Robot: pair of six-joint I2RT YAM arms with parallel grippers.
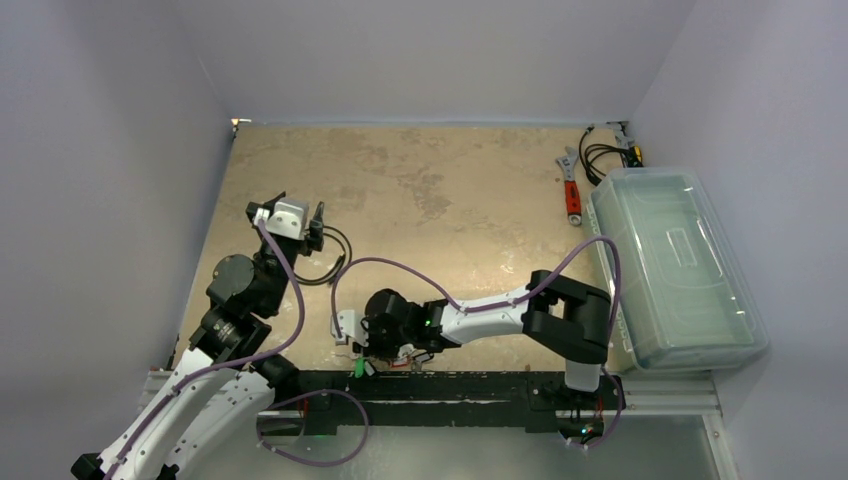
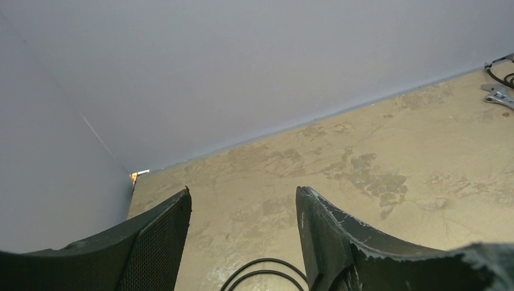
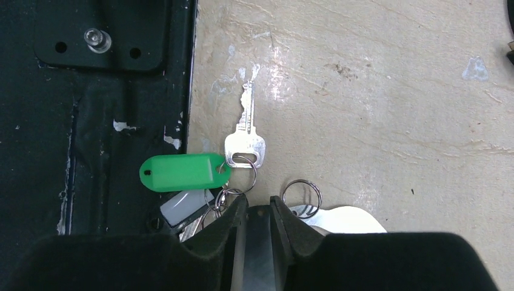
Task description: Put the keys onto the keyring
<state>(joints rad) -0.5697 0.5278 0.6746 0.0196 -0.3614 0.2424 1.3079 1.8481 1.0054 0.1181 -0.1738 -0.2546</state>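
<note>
Fingertips of the right gripper [image 3: 257,205] stand close together at the near edge of the tan mottled table [image 3: 376,91], with only a narrow slot between them. Whether they pinch anything cannot be told. At 12 o'clock from them lies a silvery metal key [image 3: 245,133], its blade pointing away. It is linked to a green oval plastic tag [image 3: 182,171] at 10 o'clock, which rests on the black base plate [image 3: 91,151]. A greyish-white plastic tag [image 3: 185,207] lies just below the green one. A small wire split ring [image 3: 301,195] sits at 1 o'clock, just beside the fingers. A pale rounded shape [image 3: 348,219] at 3 o'clock is too hidden to name.

The left gripper [image 2: 242,191] has its fingers spread wide and grasps nothing, with a black cable loop [image 2: 267,270] at 6 o'clock under the gap.

Seen from overhead, a clear plastic lidded bin [image 1: 680,270] stands at the table's 3 o'clock, lid on, contents indistinct. A red-handled wrench [image 1: 572,192] lies at its 11 o'clock.
</note>
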